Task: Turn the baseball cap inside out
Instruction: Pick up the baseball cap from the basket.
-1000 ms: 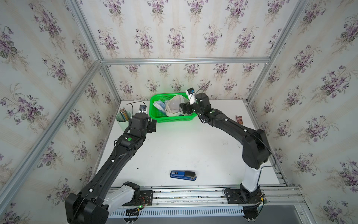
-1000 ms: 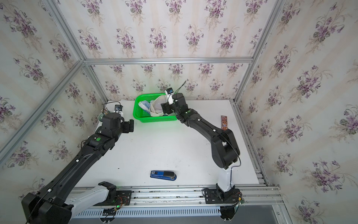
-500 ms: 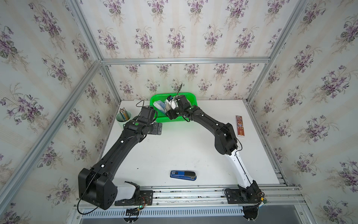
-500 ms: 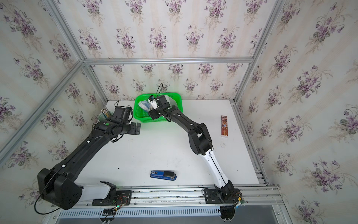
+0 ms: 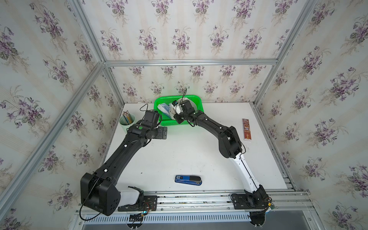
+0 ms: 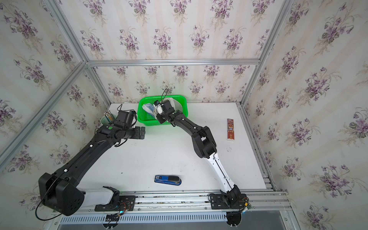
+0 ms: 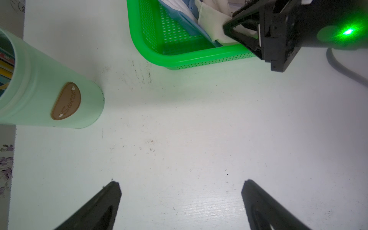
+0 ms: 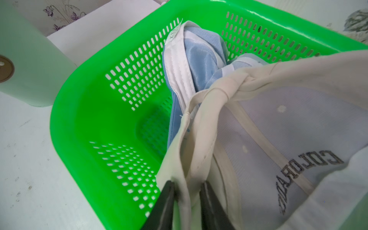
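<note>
Right gripper (image 8: 187,191) jaws have just closed onto the rim of the cream cap (image 8: 288,123), lying in the green basket (image 8: 79,123); cap judged ready for turning inside out. Left gripper (image 7: 180,191) jaws wide, empty, over bench (image 7: 199,119)

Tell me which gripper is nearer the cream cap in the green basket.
Right. The right gripper pinches the edge of the cream cap inside the green basket; the left gripper hangs open over the table outside it, near the mint cup.
</note>
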Robot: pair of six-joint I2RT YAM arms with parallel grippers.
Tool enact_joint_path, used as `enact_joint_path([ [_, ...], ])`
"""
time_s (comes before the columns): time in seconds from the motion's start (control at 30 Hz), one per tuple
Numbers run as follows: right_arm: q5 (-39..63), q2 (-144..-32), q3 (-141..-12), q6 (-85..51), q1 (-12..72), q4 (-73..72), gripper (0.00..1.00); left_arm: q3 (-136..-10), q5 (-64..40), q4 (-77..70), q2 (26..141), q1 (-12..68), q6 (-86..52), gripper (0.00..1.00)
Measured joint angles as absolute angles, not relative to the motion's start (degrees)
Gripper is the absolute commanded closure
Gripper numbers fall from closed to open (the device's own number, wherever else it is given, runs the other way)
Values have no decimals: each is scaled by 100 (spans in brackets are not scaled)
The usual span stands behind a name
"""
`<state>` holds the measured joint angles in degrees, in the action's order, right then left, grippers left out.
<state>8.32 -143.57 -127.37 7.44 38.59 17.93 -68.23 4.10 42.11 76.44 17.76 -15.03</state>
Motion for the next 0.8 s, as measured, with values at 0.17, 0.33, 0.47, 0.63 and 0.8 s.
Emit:
enact_joint_path([
  [0.17, 858, -14114, -12326, 917, 3861, 1562, 100, -6836, 384, 4213, 7655, 1776, -1540, 0],
  [0.33, 834, -13533, -11911, 1031, 3861, 1492, 100, -6987, 314, 4213, 7769, 1776, -1566, 1],
  [0.47, 668, -12733, -11402, 1109, 3870, 1216, 100, -7177, 268, 4215, 7900, 1776, -1721, 1],
  [0.63, 263, -11371, -10084, 1313, 4108, 932, 100, -7312, -255, 4086, 7841, 1721, -2506, 5],
  [0.8, -222, -9741, -8235, 1177, 4506, 690, 100, -7159, -943, 3634, 7413, 1710, -3369, 7],
])
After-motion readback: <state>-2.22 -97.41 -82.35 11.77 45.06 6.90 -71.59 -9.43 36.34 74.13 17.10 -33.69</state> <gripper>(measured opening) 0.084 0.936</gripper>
